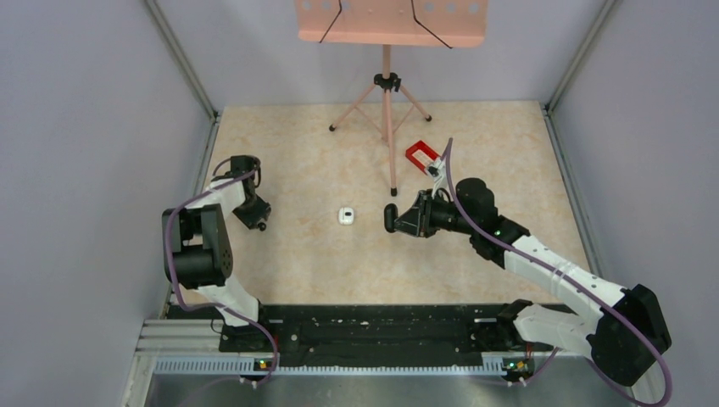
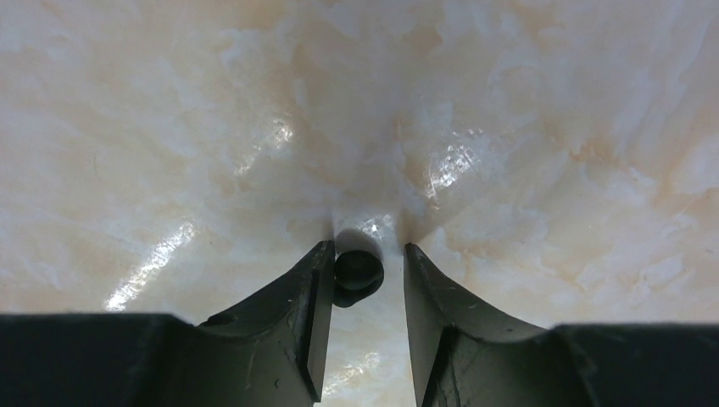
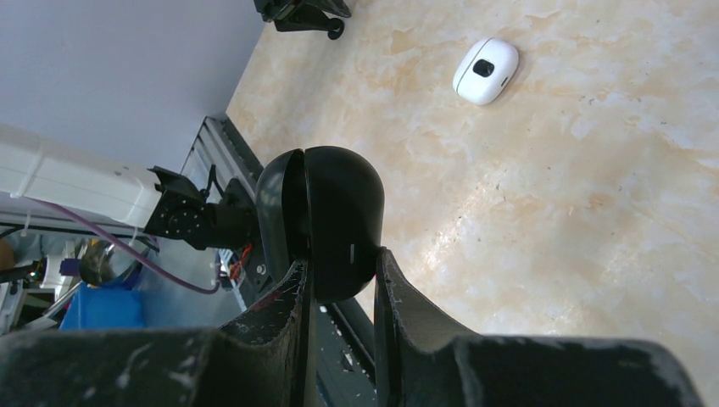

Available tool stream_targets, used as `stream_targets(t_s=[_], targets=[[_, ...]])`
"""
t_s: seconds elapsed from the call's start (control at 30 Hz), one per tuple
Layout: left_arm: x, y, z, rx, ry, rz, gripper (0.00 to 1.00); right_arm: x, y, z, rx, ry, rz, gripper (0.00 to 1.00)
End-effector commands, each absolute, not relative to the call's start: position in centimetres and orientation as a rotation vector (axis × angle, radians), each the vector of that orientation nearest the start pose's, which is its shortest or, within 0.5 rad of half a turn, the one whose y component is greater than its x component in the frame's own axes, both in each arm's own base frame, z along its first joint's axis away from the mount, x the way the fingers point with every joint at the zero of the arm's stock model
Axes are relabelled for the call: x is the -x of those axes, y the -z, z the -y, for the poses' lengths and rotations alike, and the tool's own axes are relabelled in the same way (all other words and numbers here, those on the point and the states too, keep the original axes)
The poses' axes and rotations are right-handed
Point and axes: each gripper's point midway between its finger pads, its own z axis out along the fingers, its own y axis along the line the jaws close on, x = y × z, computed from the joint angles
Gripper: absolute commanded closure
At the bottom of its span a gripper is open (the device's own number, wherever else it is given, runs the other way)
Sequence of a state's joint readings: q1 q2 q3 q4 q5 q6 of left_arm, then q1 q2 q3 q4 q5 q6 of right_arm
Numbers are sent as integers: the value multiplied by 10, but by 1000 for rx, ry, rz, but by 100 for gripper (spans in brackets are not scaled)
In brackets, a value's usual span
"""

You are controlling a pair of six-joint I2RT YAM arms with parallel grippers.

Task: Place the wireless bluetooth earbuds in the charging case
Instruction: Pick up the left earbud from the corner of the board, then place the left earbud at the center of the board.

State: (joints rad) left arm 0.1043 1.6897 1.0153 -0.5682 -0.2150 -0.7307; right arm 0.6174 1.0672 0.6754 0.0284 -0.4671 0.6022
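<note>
A tiny black earbud [image 2: 358, 273] lies on the marble table between my left gripper's fingers. It touches the left finger, and a gap shows to the right finger. My left gripper [image 2: 368, 246] is open, its tips down at the table, at the left of the top view [image 1: 260, 224]. My right gripper [image 3: 341, 257] is shut on the glossy black charging case [image 3: 326, 216] and holds it above the table, near the middle of the top view [image 1: 392, 217]. A seam shows along the case's left side.
A small white rounded-square object [image 1: 346, 215] lies between the two grippers and also shows in the right wrist view [image 3: 485, 70]. A red rectangular frame [image 1: 421, 155] lies behind the right arm. A pink tripod stand [image 1: 387, 93] is at the back centre.
</note>
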Motion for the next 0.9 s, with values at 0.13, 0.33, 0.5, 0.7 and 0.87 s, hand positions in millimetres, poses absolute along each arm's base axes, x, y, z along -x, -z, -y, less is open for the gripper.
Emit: stream_targets(t_s=[0.13, 0.33, 0.5, 0.7, 0.87], targets=[[-321, -28, -35, 1200, -67, -2506, 61, -222, -214, -279, 368, -1237, -2014, 100], [-321, -26, -31, 1194, -41, -2519, 90, -221, -215, -278, 357, -1234, -2016, 100], [-325, -49, -6, 1073, 88, -2542, 97, -222, -214, -274, 337, -1210, -2022, 100], [-314, -99, 98, 615, 405, -2651, 100, -226, -212, -256, 284, -1088, -2062, 100], [-293, -113, 181, 341, 548, -2709, 100, -230, -198, -234, 218, -1017, -2109, 100]])
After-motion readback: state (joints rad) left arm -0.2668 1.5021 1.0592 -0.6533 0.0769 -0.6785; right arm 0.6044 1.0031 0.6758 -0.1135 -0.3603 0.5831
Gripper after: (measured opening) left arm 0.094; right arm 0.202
